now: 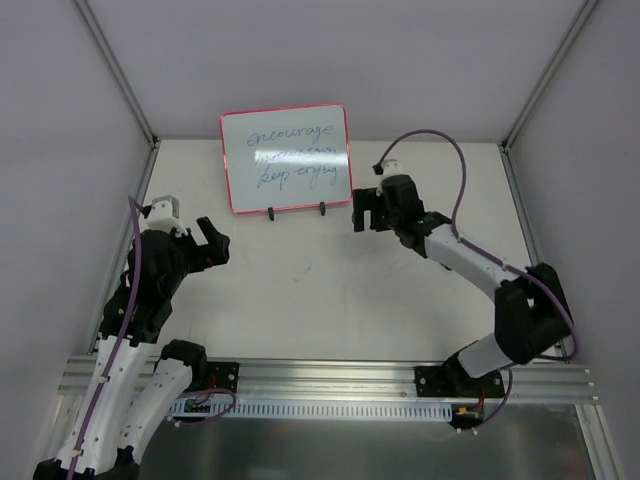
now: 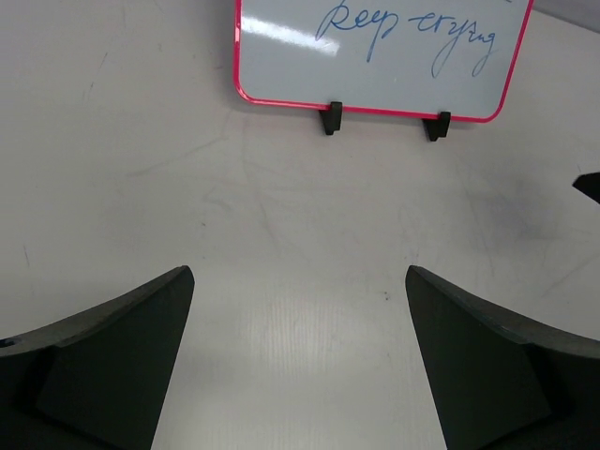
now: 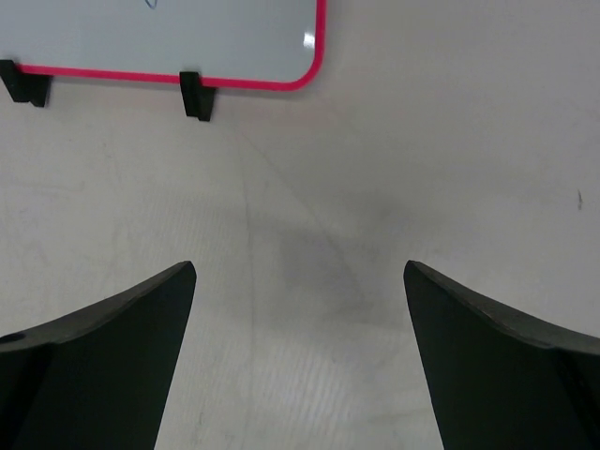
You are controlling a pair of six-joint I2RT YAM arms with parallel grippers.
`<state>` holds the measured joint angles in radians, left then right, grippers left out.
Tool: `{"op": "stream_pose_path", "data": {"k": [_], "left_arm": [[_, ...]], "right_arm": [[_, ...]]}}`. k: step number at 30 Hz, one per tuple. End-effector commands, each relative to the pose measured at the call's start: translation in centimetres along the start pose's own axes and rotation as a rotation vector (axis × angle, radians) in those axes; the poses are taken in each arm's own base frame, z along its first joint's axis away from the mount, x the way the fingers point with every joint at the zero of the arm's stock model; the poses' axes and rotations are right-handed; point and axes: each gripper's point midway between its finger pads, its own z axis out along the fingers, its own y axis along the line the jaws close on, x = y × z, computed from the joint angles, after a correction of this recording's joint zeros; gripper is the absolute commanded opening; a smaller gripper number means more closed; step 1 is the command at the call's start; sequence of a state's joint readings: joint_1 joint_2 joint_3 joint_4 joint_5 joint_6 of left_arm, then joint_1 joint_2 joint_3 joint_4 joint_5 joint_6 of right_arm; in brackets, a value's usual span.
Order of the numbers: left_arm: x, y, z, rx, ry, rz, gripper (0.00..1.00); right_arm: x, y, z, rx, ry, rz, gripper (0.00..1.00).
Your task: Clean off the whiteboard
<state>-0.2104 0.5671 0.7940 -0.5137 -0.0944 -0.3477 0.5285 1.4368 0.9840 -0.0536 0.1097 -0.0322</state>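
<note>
The whiteboard (image 1: 287,158) stands at the back of the table on two small black clips. It has a pink-red rim and three lines of blue handwriting. Its lower part shows in the left wrist view (image 2: 384,56), its lower right corner in the right wrist view (image 3: 187,37). My left gripper (image 1: 214,243) is open and empty, to the front left of the board. My right gripper (image 1: 363,211) is open and empty, just off the board's lower right corner. No eraser shows in any view.
The white table (image 1: 330,290) is walled by grey panels at the back and sides. A metal rail (image 1: 330,378) with both arm bases runs along the near edge. A purple cable (image 1: 440,140) loops above the right arm.
</note>
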Motion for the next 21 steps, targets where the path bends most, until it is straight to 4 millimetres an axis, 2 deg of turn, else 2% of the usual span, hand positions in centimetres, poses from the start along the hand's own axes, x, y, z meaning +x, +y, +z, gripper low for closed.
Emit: {"op": "stream_pose_path", "data": {"k": [1,3,4,5,6,7,9,11,12,14,17,21], "left_arm": [[0.1,-0.2,0.4,0.002,-0.006,-0.033,0.99],[0.2,-0.2,0.4,-0.001,-0.006,-0.045,0.99],[0.1,-0.2,0.3,-0.001,-0.009,-0.05,0.99],[0.3,-0.2,0.3,0.0,-0.007,-0.054,0.99],[0.3,-0.1,0.4,-0.004,-0.007,-0.055,0.99],[0.4,0.0,0.4,-0.005,-0.004,-0.051,0.99],[0.7,0.3,0.6,-0.02,0.0,-0.047,0.99],[0.8,0.4,0.6,-0.029,0.001,-0.052,0.99],[0.7,0.6,0.6,-0.035,-0.004,-0.052,0.99],[0.6,0.6,0.5,-0.037,-0.006,-0.051,0.99],[0.5,0.6,0.4,-0.036,-0.01,-0.046,0.99],[0.9,0.7,0.6,-0.039,-0.002,-0.038,0.99]], "right_arm": [[-5.1,2.2,4.0,-0.002,-0.142,0.031,0.99],[-5.0,3.5,5.9,-0.02,-0.119,0.021,0.98],[-6.1,4.6,6.5,-0.04,-0.133,0.042,0.97],[-5.0,4.8,8.3,-0.04,-0.104,0.045,0.93],[-4.9,5.2,9.1,-0.044,-0.098,0.047,0.91],[-5.9,6.2,9.6,-0.065,-0.111,0.059,0.9],[-4.4,6.7,11.7,-0.068,-0.069,0.063,0.86],[-4.6,7.7,12.6,-0.079,-0.069,0.075,0.82],[-3.7,7.7,13.4,-0.073,-0.05,0.075,0.79],[-3.7,8.3,13.8,-0.075,-0.05,0.09,0.76],[-2.4,8.9,14.4,-0.073,-0.027,0.096,0.7],[-1.4,8.9,14.8,-0.057,-0.005,0.101,0.63]]}}
